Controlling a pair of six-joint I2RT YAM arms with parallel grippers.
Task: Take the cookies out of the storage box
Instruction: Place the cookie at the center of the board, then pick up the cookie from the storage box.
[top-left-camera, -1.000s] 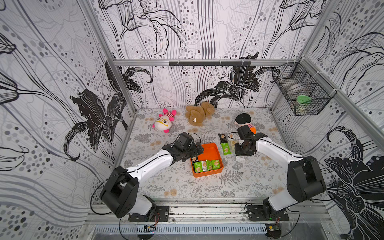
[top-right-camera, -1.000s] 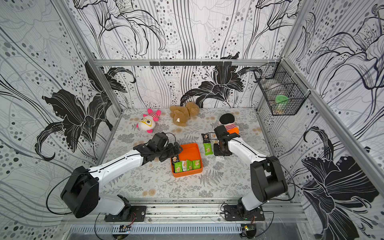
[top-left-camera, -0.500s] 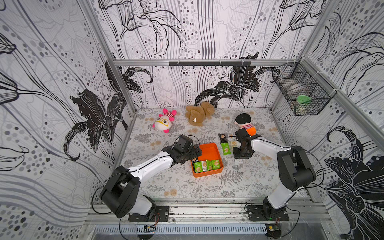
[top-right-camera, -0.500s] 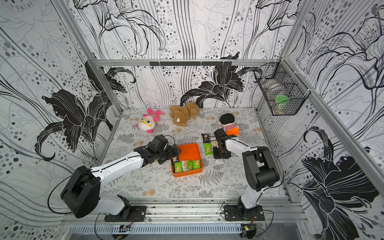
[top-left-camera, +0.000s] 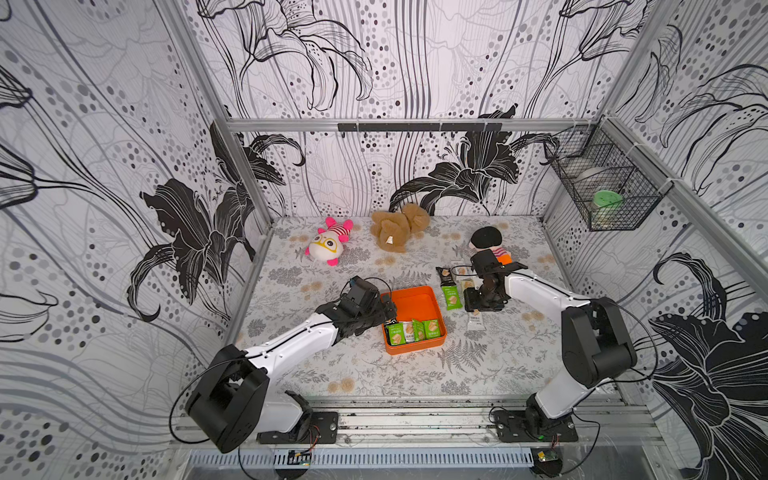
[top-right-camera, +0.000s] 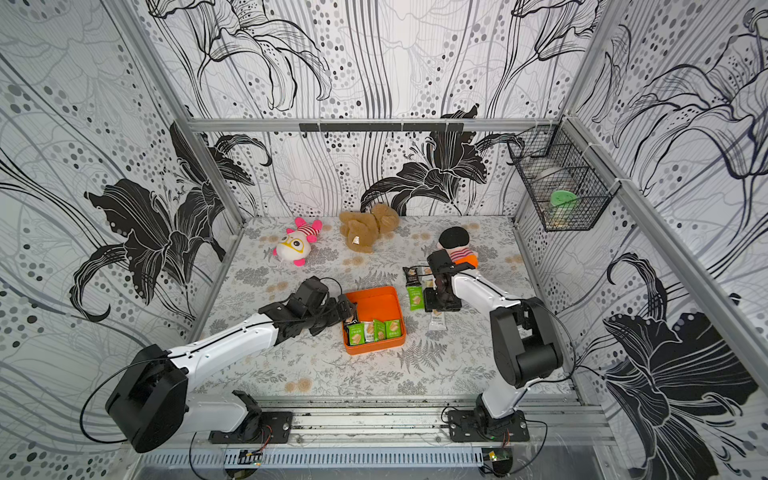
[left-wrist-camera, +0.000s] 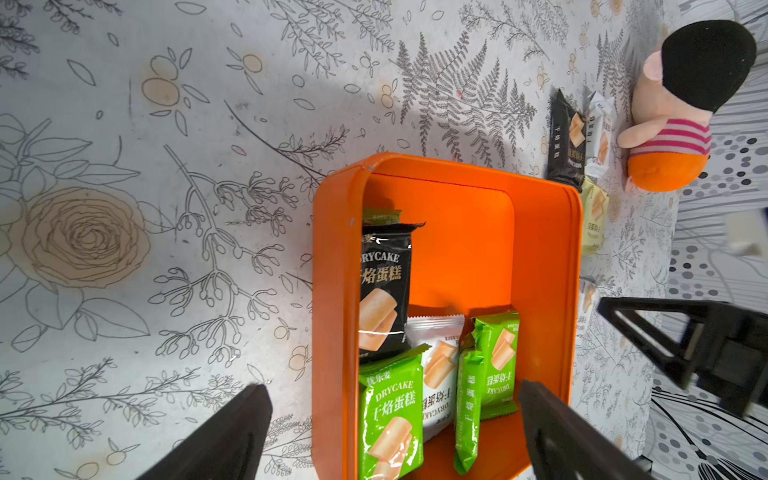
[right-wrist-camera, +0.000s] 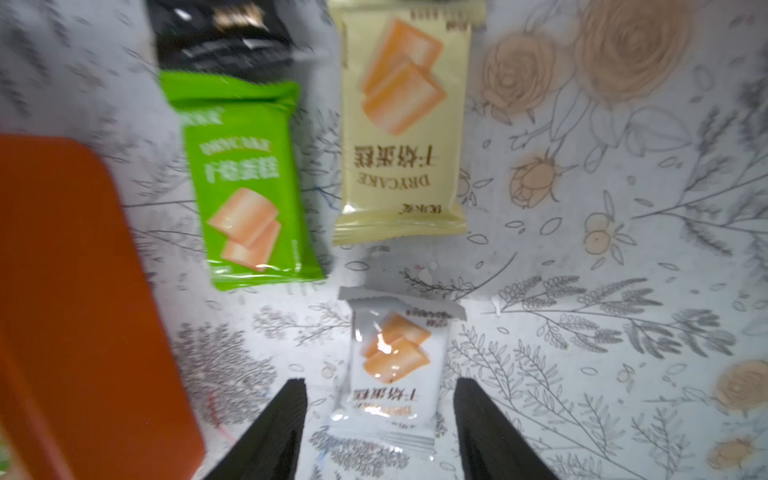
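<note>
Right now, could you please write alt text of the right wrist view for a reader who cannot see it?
The open right pincer straddles a white cookie packet lying on the floral table. Beyond lie a cream packet, a green packet and a black packet, near the orange storage box.

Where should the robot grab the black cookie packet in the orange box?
The black packet lies along the storage box wall, with a green packet overlapping one end. So probably pinch its free crimped end, coming from above over the box's empty half.

both top views: high, front, facing down | wrists: close over table (right-wrist-camera: 582, 249) | shared: storage box (top-left-camera: 411, 302)
</note>
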